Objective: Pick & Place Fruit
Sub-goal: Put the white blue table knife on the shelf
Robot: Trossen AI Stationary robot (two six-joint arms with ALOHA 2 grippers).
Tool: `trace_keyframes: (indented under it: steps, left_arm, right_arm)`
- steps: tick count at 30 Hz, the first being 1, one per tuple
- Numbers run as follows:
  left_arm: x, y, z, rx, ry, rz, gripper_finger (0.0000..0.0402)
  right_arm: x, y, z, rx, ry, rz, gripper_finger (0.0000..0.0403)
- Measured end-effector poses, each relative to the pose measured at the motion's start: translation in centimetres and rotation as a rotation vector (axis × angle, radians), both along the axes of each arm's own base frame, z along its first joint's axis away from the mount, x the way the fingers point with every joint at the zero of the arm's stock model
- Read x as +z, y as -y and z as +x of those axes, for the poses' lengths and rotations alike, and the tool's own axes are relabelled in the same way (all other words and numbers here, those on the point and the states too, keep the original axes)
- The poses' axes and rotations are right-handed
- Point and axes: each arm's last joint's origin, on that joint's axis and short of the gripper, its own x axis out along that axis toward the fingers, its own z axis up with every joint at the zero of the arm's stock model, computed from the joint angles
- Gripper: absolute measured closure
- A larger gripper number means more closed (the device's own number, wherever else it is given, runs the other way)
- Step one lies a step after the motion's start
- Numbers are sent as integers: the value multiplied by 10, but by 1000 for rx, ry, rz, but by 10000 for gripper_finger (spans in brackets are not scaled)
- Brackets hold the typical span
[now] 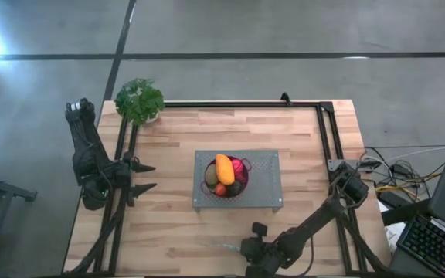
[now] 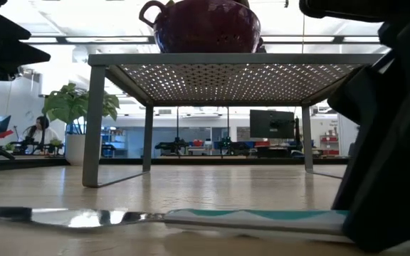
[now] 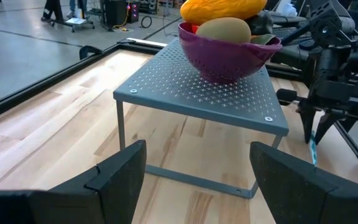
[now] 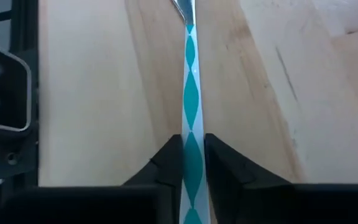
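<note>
Fruit: small toy fruits (image 1: pixel 224 174) piled in a purple plastic colander bowl (image 3: pixel 227 55) on a grey perforated metal stand (image 1: pixel 263 165), table centre; a large oblong orange piece (image 3: pixel 223 9) is seen on top, an olive-green kiwi (image 3: pixel 223 31) just under it.
Plant: leafy green potted plant (image 1: pixel 139 100), far-left corner, well apart from the stand.
L gripper: left gripper (image 3: pixel 197 171) held wide, nothing betw. its fingers, pointed at the stand from the left edge.
R gripper: right gripper (image 4: pixel 192 163) closed narrow on the teal-patterned handle of a slim silver knife (image 4: pixel 190 74), lying flat nr the front edge.
Handling (judged): fruits prob. light, hard, smooth, rounded, so slippery; grip best taken across the middle; top piece to be lifted first.
</note>
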Motion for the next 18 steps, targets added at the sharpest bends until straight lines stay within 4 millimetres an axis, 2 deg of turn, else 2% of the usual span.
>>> trace_keyframes:
  steps: [3, 12, 18]
  left_arm:
    - [0, 0, 0, 0, 0, 0, 110]
    - [0, 0, 0, 0, 0, 0, 110]
    - [0, 0, 0, 0, 0, 0, 110]
  right_arm:
    - [2, -2, -1, 12, -8, 18, 369]
    - [9, -9, -10, 29, -20, 54, 365]
    - [30, -12, -19, 53, 7, 56, 368]
